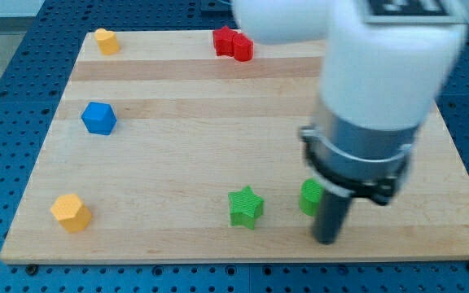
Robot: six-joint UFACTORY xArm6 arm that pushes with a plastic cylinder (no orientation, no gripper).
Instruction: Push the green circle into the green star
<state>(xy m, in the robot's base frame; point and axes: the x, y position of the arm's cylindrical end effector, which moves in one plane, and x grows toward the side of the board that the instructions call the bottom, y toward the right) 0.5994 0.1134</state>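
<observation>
Resting near the view's bottom right: my tip (326, 241), the lower end of the dark rod, on the table (186, 163).
Gripper: the arm carries none, only the rod, so there is no open or closed state to tell.
Tip and task block: my tip is just below and a little to the view's right of the green circle (310, 198); whether they touch I cannot tell, since the rod covers the block's right part.
Green circle: near the view's bottom, right of centre, partly hidden by the rod and the grey collar above it.
Green star (246, 207): just to the view's left of the green circle, a small gap of bare wood between them.
Red blocks (233, 43): at the view's top edge, pressed together, shapes unclear.
Blue block (98, 118): view's left, mid-height.
Orange block (71, 212): view's bottom left.
Yellow block (106, 40): view's top left.
</observation>
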